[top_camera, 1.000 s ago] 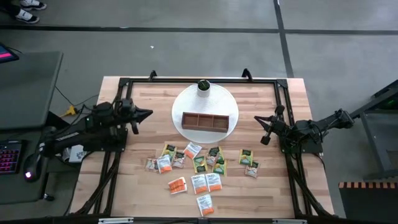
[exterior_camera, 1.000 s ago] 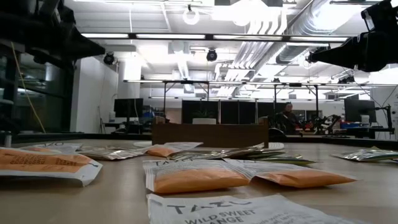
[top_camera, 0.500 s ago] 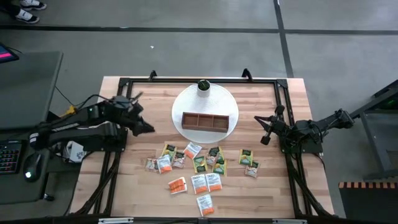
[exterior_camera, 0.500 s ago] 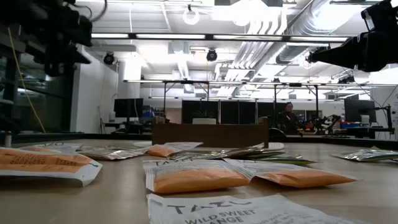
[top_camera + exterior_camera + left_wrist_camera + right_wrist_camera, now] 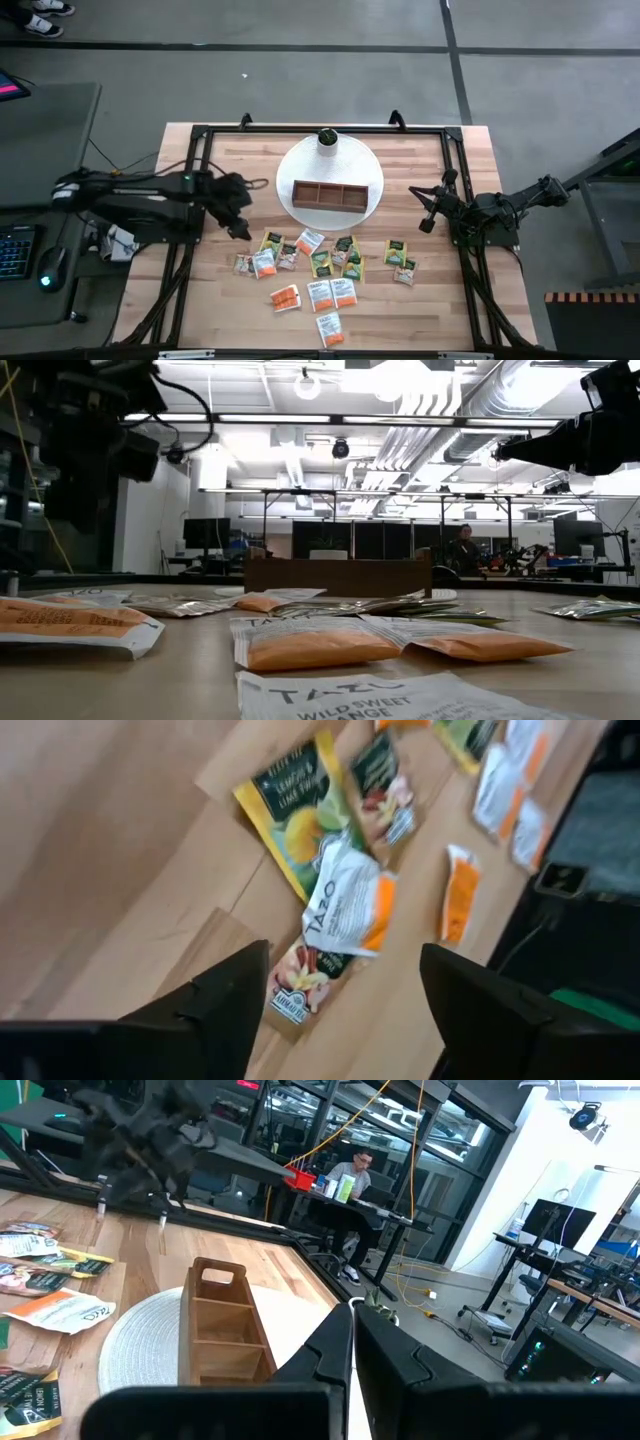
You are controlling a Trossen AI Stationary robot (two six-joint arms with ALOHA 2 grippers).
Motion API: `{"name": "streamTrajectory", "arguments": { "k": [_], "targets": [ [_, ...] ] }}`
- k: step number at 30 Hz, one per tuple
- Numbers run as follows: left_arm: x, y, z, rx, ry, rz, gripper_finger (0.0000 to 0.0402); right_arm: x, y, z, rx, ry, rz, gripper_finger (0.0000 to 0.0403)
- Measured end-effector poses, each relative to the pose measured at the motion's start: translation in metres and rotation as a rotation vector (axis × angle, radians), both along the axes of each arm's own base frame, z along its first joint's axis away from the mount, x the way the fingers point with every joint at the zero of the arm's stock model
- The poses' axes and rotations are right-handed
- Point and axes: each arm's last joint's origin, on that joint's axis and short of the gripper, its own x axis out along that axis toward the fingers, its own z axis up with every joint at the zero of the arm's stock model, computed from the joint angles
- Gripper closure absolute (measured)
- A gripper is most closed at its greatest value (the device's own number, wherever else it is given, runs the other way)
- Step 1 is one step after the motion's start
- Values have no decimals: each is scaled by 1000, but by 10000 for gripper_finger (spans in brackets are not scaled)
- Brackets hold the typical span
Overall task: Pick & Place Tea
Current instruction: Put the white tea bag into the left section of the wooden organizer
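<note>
Currently the left gripper (image 5: pixel 238 226) is hanging above the bare wood, its fingers (image 5: pixel 215 1005) spread apart and holding nothing. Just ahead of it in the left wrist view, the nearest tea sachets (image 5: pixel 345 905) are lying flat on the table (image 5: pixel 200 290): a white-and-orange one resting partly over a yellow-and-green one (image 5: pixel 290 810), with a small fruit-printed packet (image 5: pixel 300 988) showing between the fingers. Seen from the high view, the whole scatter of tea sachets (image 5: pixel 320 265) is spreading away from the left gripper across the table's middle, toward the right arm's side, with a few orange ones (image 5: pixel 286 297) nearer the front edge. None of them is sitting in the wooden tray (image 5: pixel 331 196), which is resting on a round white mat (image 5: pixel 290 170) well apart from the left gripper, beyond the sachets; all three compartments are showing bare wood. A small white cylinder with a dark top (image 5: pixel 327 139) is standing at the mat's far rim.

The right gripper (image 5: pixel 427 210) is waiting above the table at its own side, with the tray and mat ahead of it. Its fingers (image 5: pixel 330 1355) are lying together with no gap and nothing between them. Two green sachets (image 5: pixel 400 258) are lying near it, toward the table's front edge.

A person (image 5: pixel 350 1175) is sitting at a desk in the room beyond the table.
</note>
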Motion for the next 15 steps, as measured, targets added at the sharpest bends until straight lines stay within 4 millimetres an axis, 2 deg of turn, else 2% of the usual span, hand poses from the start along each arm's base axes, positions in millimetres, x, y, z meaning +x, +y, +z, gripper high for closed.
{"name": "streamTrajectory", "arguments": {
  "k": [11,15],
  "targets": [
    [25,-15,-27,-8,98,-76,131,0,0,0,0,0,0,391],
    [30,-21,-38,-19,68,-100,131,0,0,0,0,0,0,391]
  ]
}}
